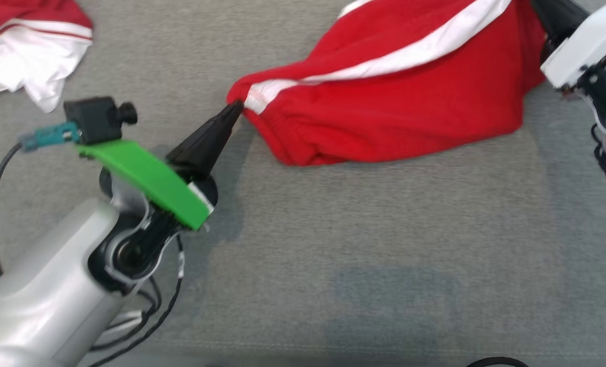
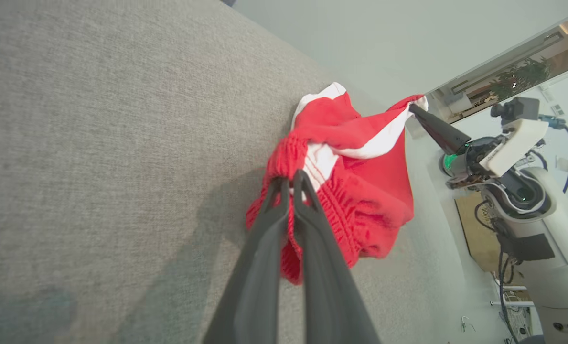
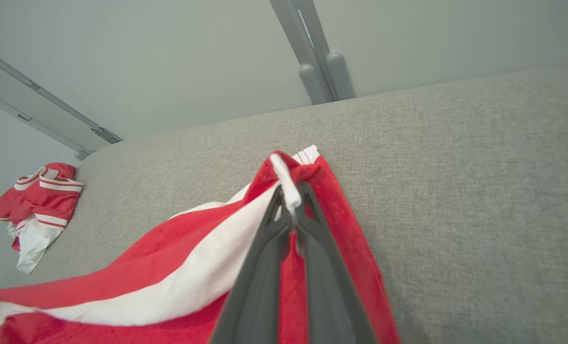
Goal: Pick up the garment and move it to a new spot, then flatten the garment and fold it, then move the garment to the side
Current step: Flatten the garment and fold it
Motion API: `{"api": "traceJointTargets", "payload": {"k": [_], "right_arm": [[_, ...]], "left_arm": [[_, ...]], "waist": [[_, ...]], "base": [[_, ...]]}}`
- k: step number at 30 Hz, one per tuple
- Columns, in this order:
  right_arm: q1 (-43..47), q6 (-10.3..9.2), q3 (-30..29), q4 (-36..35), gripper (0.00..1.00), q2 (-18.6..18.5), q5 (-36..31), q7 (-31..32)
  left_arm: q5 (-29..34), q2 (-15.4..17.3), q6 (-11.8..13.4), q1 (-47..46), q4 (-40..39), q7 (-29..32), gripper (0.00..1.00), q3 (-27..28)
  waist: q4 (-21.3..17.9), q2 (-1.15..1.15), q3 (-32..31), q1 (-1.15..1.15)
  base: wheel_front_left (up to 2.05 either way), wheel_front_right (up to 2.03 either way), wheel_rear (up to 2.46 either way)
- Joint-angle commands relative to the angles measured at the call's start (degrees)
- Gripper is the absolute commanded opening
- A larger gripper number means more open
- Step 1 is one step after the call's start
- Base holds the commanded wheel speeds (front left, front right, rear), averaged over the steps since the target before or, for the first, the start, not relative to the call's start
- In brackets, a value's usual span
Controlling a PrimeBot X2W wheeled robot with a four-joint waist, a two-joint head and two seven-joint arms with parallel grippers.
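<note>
Garment [image 1: 399, 102], flattening step: left pincer [image 2: 293, 184] and right pincer [image 3: 291, 203] each pinching an end; next probably lay it taut on the bench [image 1: 333, 229].

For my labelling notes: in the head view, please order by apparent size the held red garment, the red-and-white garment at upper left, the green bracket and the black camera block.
1. held red garment
2. red-and-white garment, cropped by the frame
3. green bracket, nearer the camera, so unsure
4. black camera block
</note>
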Motion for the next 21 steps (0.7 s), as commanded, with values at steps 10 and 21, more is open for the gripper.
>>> {"api": "traceJointTargets", "payload": {"k": [10, 21], "right_arm": [[-8.3, 0.02, -2.4, 12.6, 0.00, 1.4, -9.9, -0.1], [-10.9, 0.01, -4.2, 18.6, 0.00, 2.8, -15.6, -2.8]], "left_arm": [[-1.0, -7.5, -1.7, -7.8, 10.7, 3.9, 0.00, -1.6], [1.0, -13.0, -5.1, -13.9, 21.2, 7.3, 0.00, -4.6]], "waist": [[8.5, 0.00, 1.6, 0.00], [8.4, 0.00, 2.1, 0.00]], "base": [[0.00, 0.00, 0.00], [0.00, 0.00, 0.00]]}}
